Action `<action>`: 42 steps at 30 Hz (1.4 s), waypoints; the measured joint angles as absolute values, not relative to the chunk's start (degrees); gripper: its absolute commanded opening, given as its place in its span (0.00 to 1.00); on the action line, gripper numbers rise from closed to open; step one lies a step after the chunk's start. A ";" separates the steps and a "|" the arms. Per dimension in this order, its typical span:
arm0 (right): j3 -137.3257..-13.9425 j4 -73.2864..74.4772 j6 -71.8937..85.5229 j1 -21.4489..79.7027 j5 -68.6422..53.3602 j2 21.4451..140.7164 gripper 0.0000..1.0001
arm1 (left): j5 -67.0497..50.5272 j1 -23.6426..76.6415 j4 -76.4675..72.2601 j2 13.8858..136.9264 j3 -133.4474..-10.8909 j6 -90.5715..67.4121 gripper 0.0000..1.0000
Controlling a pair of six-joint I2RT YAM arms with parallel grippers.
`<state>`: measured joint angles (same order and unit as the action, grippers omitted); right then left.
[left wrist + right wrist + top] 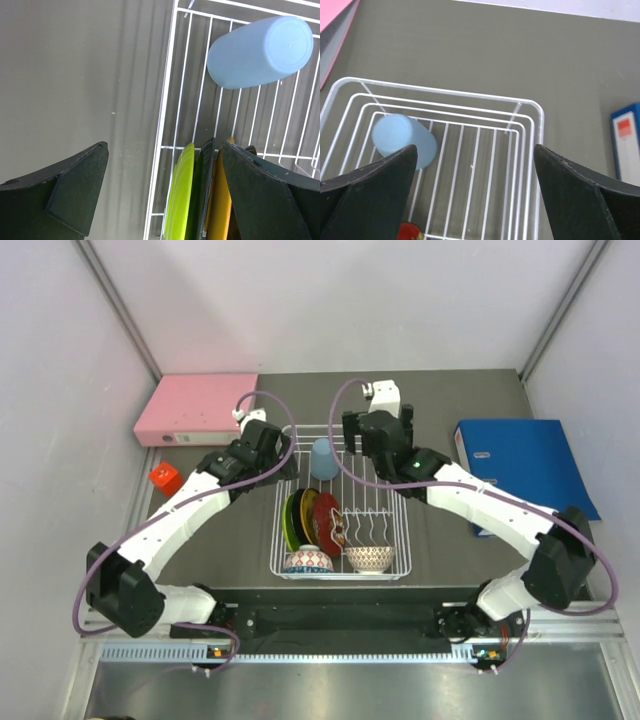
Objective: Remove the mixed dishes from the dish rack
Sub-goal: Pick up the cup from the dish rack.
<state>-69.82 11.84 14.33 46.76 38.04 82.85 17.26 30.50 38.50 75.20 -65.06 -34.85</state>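
The matt grey-brown desk (pixel 450 400) looks smooth, so the biggest hazard is the dish rack (pixel 388 510) itself. It is a light rectangular basket of thin white wire with wavy dividers, sitting mid-desk between the arms, and a finger hooked under a wire would likely drag or tip the whole load. The left fingers (pixel 75 190) stand wide apart astride the rack's left rim, one over bare desk and one above the plates. The right fingers (pixel 370 200) are equally spread over the rack's far end, holding nothing. Both wrists crowd that end, so a knock between arms seems possible. At the near end, the blue patterned bowl (pixel 307 561) and beige patterned bowl (pixel 370 558), glossy and rounded, could slip from a narrow pinch. The lime green plate (pixel 181 195), yellow patterned plate (pixel 220 215) and dark red plate (pixel 326 520) stand on edge, close together, thin hard discs easily taken two at once or toppled. The pale blue cup (pixel 402 137), a smooth matt cylinder in the far left corner, may roll or squirt free.
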 measured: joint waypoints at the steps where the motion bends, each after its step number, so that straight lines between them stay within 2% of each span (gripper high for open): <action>1: -71.57 12.21 14.20 46.76 37.56 84.53 1.00 | 17.17 30.50 38.41 74.89 -64.75 -34.85 0.99; 7: -78.76 13.87 14.06 46.76 34.57 93.56 1.00 | 15.20 30.50 35.40 69.45 -61.71 -34.59 0.99; 14: -84.09 15.70 14.06 46.78 29.80 101.25 1.00 | 14.66 30.50 29.52 57.14 -55.94 -34.35 0.99; 35: -89.91 16.40 15.03 48.23 21.71 113.34 1.00 | 15.92 30.50 28.69 54.41 -52.84 -34.35 0.99; 36: -89.91 16.45 15.09 48.23 21.67 113.58 0.99 | 15.92 30.50 28.71 54.41 -52.80 -34.35 0.99; 39: -89.91 16.43 15.16 48.23 21.56 113.93 0.89 | 15.92 30.48 28.69 54.43 -52.80 -34.37 0.99; 40: -89.93 16.38 15.09 48.23 21.56 113.97 0.82 | 15.90 30.50 28.67 54.50 -52.80 -34.35 0.99; 42: -89.97 16.36 15.07 48.23 21.58 114.06 0.77 | 15.90 30.50 28.67 54.72 -52.80 -34.37 0.99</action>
